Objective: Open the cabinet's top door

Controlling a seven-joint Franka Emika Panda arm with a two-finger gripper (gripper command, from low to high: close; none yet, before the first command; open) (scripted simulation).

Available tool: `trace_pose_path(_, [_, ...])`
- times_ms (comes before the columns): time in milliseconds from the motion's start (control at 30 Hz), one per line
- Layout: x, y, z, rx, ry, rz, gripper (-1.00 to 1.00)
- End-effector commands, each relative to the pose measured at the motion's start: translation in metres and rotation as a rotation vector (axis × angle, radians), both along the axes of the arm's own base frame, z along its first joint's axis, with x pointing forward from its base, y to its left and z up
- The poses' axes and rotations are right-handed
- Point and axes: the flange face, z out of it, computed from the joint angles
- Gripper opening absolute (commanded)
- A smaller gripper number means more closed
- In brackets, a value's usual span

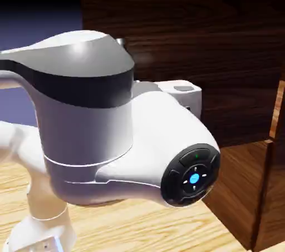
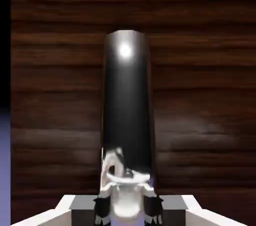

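Dark brown wood of the top door (image 2: 205, 95) fills most of the hand view; its handle (image 2: 127, 105) stands in the centre, its lower end pinched between the tips of the gripper (image 2: 125, 209), probably so that the arm can pull.

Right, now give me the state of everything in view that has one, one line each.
Claw: shut on the bar handle.
Bar handle: gripped near one end.
Top door: looks closed, partly hidden by the arm.
Lower door: looks closed, partly hidden.
Round arm button: lit blue.
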Motion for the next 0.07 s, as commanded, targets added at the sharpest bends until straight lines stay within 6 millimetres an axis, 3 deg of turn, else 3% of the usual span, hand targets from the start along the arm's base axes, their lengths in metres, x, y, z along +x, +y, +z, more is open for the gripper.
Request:
trace_pose_path(0, [0.0016,-0.0045,-0.0001,0.000,0.000,0.011,-1.00])
trace_pose_path(33, [0.0016,-0.0046,-0.0001,0.000,0.000,0.011,1.00])
